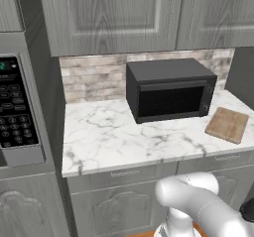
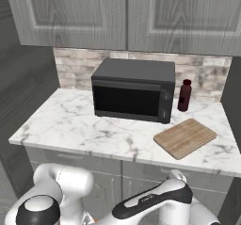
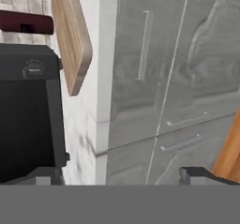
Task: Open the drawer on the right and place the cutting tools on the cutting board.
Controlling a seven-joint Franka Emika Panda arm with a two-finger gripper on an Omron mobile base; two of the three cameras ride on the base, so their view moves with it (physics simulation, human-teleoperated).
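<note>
The drawer [image 1: 218,160] on the right sits shut under the marble counter, and its grey wood-grain front [image 3: 136,78] with a slim bar handle [image 3: 145,45] faces me in the rolled hand view. My gripper [image 3: 121,176] is open, held off the front with nothing between its fingertips [image 3: 197,174]. The cutting board [image 1: 227,124] lies flat on the counter's right end [image 2: 184,137], and its edge sits back from the counter lip in the hand view [image 3: 71,35]. The cutting tools are hidden. My arm [image 2: 150,200] reaches low in front of the drawer fronts.
A black microwave [image 1: 170,89] stands at the back of the counter [image 1: 109,137], left of the board. A dark red bottle [image 2: 184,96] stands beside it. A similar drawer front [image 1: 121,174] sits to the left, with cabinet doors below and an oven panel [image 1: 15,112] at far left.
</note>
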